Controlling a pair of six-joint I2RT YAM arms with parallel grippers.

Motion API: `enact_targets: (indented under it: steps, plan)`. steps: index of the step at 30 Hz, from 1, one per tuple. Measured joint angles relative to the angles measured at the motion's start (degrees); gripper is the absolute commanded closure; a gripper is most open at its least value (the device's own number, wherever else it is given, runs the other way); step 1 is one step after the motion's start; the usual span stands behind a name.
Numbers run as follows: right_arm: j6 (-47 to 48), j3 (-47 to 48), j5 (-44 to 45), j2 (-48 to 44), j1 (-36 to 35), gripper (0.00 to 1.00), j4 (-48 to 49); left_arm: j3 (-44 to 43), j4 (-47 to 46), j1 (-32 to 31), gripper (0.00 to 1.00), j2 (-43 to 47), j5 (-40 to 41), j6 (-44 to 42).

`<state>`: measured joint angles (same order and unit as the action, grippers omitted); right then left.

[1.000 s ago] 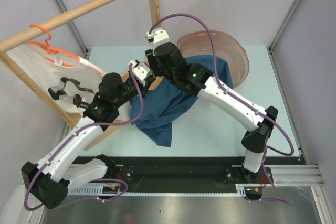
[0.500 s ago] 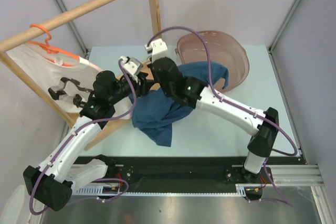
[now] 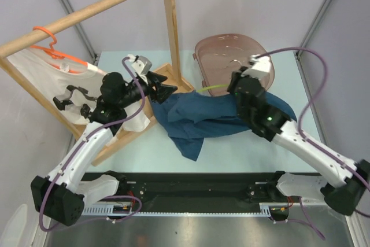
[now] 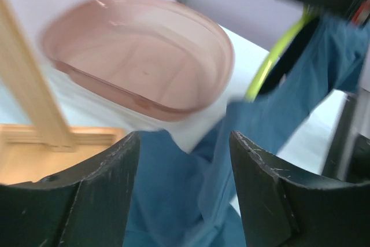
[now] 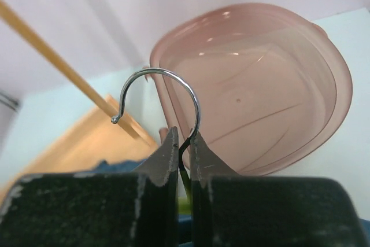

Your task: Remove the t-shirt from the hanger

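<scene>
T-shirt looked limp and light; you could pinch any loose fold. Your right gripper was clenched on the hanger hook, left gripper released.

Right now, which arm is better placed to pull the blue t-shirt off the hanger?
Left, I think. The left gripper is open, empty and close to the blue t-shirt; the right gripper is shut on the hanger hook, steadying it.
</scene>
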<state>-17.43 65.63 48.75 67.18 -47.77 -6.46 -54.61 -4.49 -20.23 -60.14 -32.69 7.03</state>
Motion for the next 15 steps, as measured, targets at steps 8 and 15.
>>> enact_targets:
  steps: [8,15]
  plan:
    - [-11.1,-2.45,-5.81,-12.33,9.46,1.0,-7.02,-0.59,1.99,-5.38,0.31,-4.76,-6.8,1.01]
    - [-14.86,-3.74,-10.19,-18.14,14.58,1.0,-11.72,-0.59,1.36,-7.32,0.29,-4.76,-11.37,1.07]
